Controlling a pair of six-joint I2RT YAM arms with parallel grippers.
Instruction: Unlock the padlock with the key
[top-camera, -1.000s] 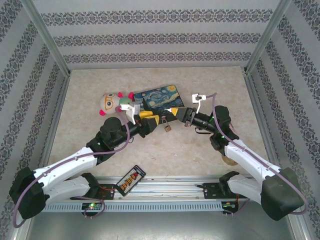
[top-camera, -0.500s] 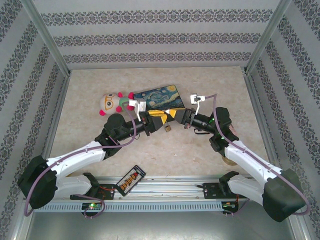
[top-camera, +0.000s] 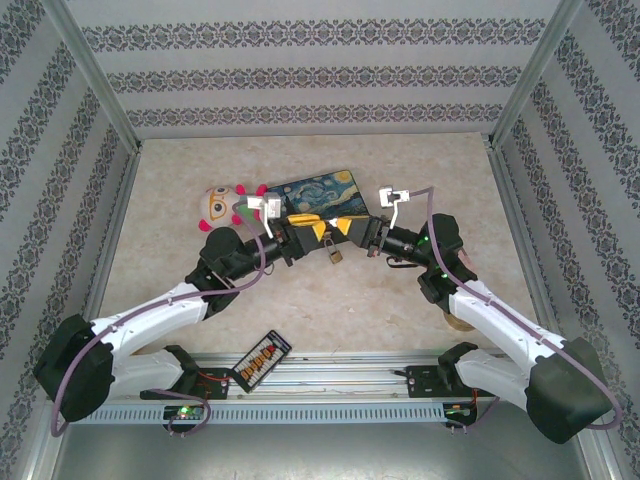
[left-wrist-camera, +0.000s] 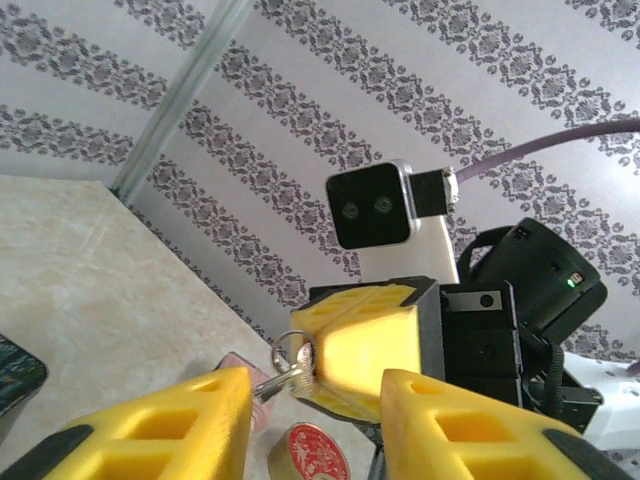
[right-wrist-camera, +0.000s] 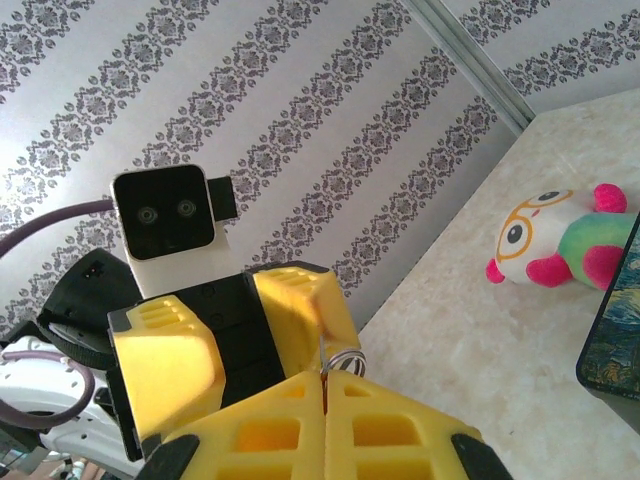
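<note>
My right gripper (right-wrist-camera: 325, 376) is shut on the key, whose ring (right-wrist-camera: 347, 362) pokes out above the pressed fingertips. From the left wrist view the small silver key (left-wrist-camera: 281, 378) and its ring stick out of the right gripper's yellow fingers (left-wrist-camera: 370, 345) toward me. My left gripper (left-wrist-camera: 318, 388) is open, one finger on each side of those tips, nothing clamped. In the top view the left gripper (top-camera: 310, 228) and right gripper (top-camera: 340, 228) meet nose to nose in front of the painted box. The brass padlock (top-camera: 335, 256) lies on the table just below them.
The Starry Night tin box (top-camera: 320, 195) lies right behind both grippers, with a plush doll (top-camera: 218, 205) to its left. A small abacus toy (top-camera: 262, 358) sits at the near edge. A red-lidded round tin (left-wrist-camera: 312, 452) and a pink object (left-wrist-camera: 238, 365) lie by the right arm.
My left arm has moved up slightly, its gripper still close to the right gripper's tips. The right arm, key and padlock have stayed put.
</note>
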